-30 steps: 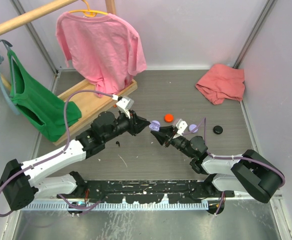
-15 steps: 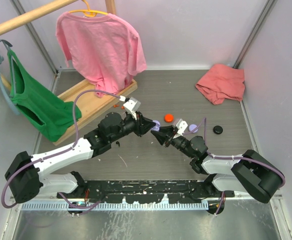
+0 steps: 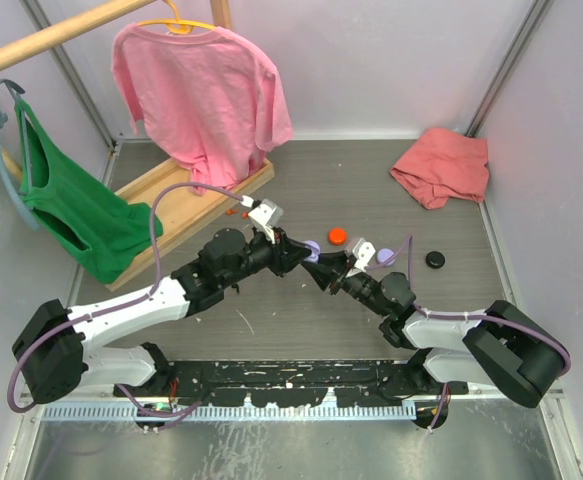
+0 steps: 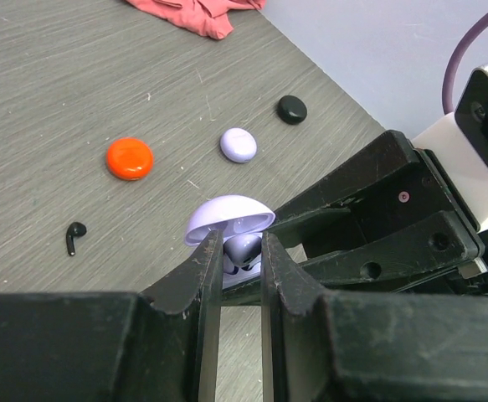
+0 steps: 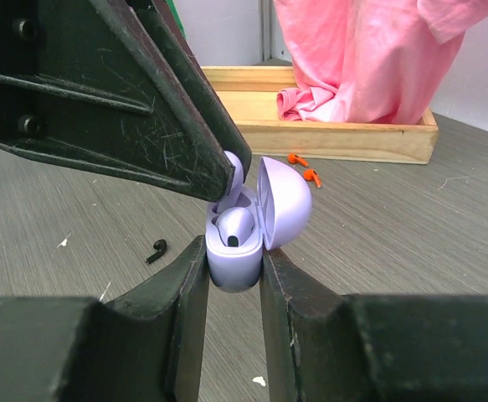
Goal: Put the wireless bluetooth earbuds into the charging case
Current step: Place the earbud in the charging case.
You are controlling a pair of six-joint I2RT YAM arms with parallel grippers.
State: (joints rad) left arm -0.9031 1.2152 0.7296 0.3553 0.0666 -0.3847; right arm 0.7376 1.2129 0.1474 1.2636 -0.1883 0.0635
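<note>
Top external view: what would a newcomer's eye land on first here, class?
At the centre, the right pincer grips an open lilac charging case, while the left pincer pinches a lilac earbud right at the case's mouth. At the back left, a pink T-shirt hangs on a hanger beside a green garment.

my left gripper (image 4: 241, 243) black | my right gripper (image 5: 232, 251) black | open case (image 5: 285, 201) lilac | earbud (image 4: 244, 247) lilac | closed case (image 4: 238, 145) lilac | round case (image 4: 130, 158) orange-red | small case (image 4: 292, 109) black | loose earbud (image 4: 75, 238) black | earbud pair (image 5: 304, 167) orange | table (image 4: 51, 75) grey, wood grain | shirt (image 3: 206, 95) pink | top (image 3: 71, 205) green | cloth (image 3: 441, 165) salmon | tray (image 5: 344, 138) pale wood
</note>
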